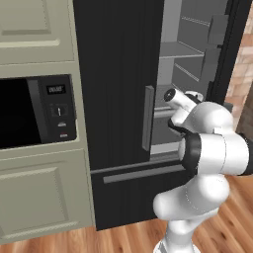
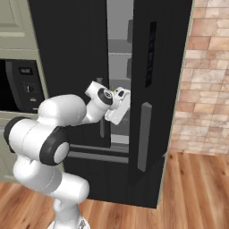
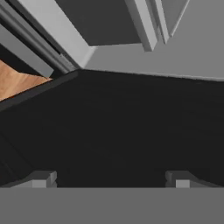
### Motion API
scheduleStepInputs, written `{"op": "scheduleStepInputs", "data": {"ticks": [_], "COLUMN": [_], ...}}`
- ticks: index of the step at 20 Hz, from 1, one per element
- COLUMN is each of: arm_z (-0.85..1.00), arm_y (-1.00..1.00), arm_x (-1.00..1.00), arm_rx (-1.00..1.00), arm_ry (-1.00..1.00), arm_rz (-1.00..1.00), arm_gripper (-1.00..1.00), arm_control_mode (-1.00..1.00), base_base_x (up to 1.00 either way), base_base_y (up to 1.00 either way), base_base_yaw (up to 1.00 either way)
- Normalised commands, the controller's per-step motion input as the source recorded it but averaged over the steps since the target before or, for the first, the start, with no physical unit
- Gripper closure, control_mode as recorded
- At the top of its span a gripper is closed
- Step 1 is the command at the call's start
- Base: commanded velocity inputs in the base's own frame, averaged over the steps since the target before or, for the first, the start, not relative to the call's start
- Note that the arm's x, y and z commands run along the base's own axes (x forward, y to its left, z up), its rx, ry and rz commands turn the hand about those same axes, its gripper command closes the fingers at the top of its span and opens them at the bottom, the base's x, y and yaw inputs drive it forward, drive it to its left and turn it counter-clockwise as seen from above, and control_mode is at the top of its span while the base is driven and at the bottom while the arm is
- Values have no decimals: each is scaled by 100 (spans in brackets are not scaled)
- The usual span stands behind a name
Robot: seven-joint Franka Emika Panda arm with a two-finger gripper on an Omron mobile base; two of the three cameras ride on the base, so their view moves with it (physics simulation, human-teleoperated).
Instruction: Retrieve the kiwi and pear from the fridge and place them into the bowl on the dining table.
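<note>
The fridge (image 1: 123,99) fills the centre of the left base view, standing upright with its long axis vertical and its right door swung open onto grey shelves (image 1: 183,49) at upper right. The step in hand looks like pushing the right door further open from inside; neither kiwi nor pear can be made out, so the next move calls for swinging the door wider. The gripper (image 2: 120,105) sits mid-frame at the gap, its fingers (image 3: 41,179) spread wide and empty.

The fridge (image 1: 118,99) is black with grey handles and a grey interior. The arm (image 1: 212,148) is white with dark joints. The floor (image 2: 197,197) is warm wood-grain, the wall (image 2: 210,76) apparently reddish brick.
</note>
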Motion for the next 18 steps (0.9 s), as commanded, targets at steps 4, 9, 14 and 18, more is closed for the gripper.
{"op": "scheduleStepInputs", "data": {"ticks": [4,9,14,18], "arm_z": [-6,0,0,29], "arm_y": [-100,-100,-100,-22], "arm_x": [-43,-85,-100,-100], "arm_rx": [0,1,4,0], "arm_ry": [0,-2,-13,-25], "arm_rz": [-13,-19,-20,-12], "arm_gripper": [-100,-100,-100,-100], "arm_control_mode": [-100,-100,-100,-100], "base_base_x": [0,0,0,0], "base_base_y": [0,0,0,0], "base_base_yaw": [0,0,0,0]}}
